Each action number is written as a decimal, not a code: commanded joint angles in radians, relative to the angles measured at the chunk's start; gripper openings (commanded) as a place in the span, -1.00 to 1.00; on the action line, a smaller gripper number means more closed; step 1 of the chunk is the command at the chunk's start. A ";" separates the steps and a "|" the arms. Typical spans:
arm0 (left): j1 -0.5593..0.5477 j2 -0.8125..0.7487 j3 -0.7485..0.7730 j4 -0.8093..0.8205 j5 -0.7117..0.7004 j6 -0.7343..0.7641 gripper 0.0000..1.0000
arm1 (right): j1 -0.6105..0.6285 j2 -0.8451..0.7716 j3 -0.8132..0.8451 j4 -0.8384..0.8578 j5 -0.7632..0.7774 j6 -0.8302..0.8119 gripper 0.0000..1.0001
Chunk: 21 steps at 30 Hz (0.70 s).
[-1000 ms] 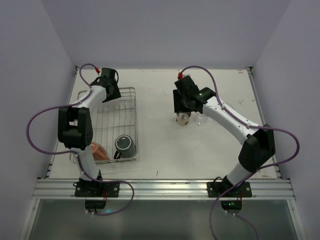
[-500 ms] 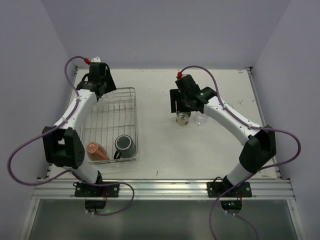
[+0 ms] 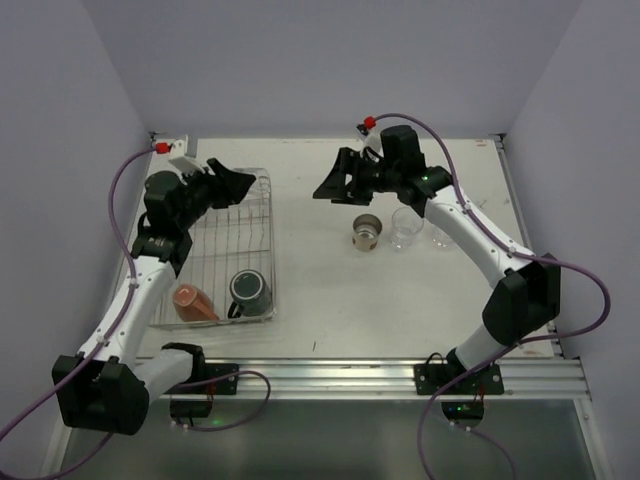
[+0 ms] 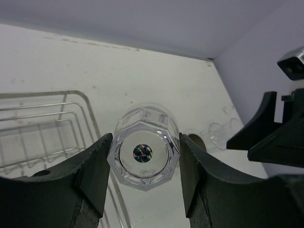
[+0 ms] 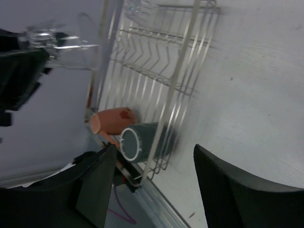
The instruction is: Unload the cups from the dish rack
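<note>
The faceted clear glass tumbler [image 4: 143, 154] is glossy and smooth; the silver wire-grid dish rack [image 3: 272, 250] is shiny metal; the white bench [image 3: 320, 290] looks matt, faintly scuffed; the dark handled mug [image 3: 250, 291] looks glossy.

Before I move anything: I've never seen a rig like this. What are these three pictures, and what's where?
Two robot arms are bolted at the near edge of a white table. The wide picture looks down from above and behind them; the other two come from a camera on each wrist. The left gripper is shut on a clear glass, held in the air near the far corner of the dish rack. The right gripper is open and empty. The rack holds a dark mug and an orange cup. Out on the table stand a beige cup, a second glass and a third glass.
</note>
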 commanded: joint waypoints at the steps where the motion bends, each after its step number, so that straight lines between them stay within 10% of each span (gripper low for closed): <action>1: 0.006 -0.049 -0.132 0.390 0.256 -0.144 -1.00 | -0.027 -0.037 -0.010 0.192 -0.266 0.140 0.35; 13: -0.001 -0.096 -0.295 0.723 0.388 -0.326 -1.00 | -0.051 0.049 -0.237 1.033 -0.593 0.772 0.31; 21: -0.030 -0.089 -0.338 0.778 0.382 -0.351 -1.00 | -0.039 0.118 -0.230 1.244 -0.613 0.975 0.29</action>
